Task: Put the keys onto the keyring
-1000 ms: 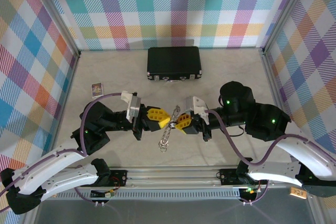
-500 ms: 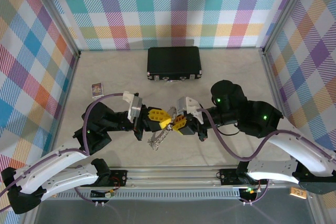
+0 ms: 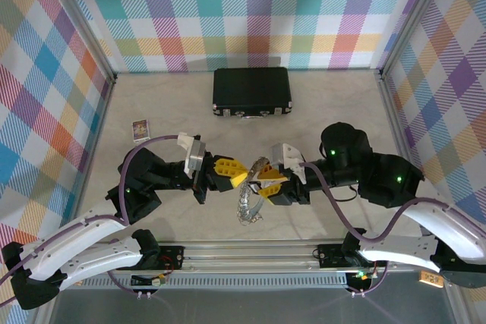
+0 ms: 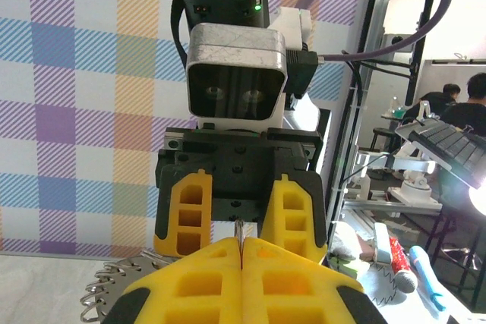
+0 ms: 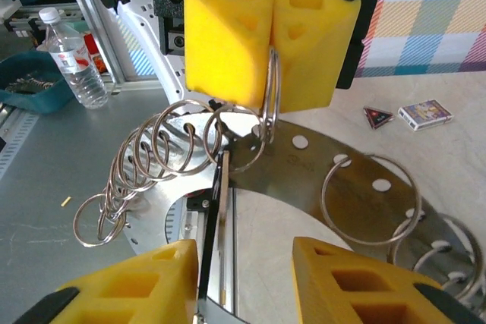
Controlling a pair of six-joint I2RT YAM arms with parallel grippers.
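My left gripper (image 3: 238, 177) is shut on the keyring (image 5: 271, 92), a thin metal loop pinched edge-on between its yellow pads (image 4: 241, 252). From that loop hang the keys (image 3: 249, 207), a silvery flat hoop with holes and many wire rings through it. They dangle well above the table between the two grippers. My right gripper (image 3: 264, 184) faces the left one from the right. It is open, its fingers (image 5: 137, 286) spread on either side of the keys. In the left wrist view the right gripper (image 4: 241, 218) stands open straight ahead.
A black case (image 3: 251, 91) lies at the back of the table. A small card box (image 3: 140, 128) sits at the left, and beside it lies a small triangular item (image 5: 377, 115). The aluminium rail (image 3: 250, 252) runs along the near edge under the keys.
My right gripper has opened and let go of the keys. The keys have swung down and now hang from the left gripper alone.
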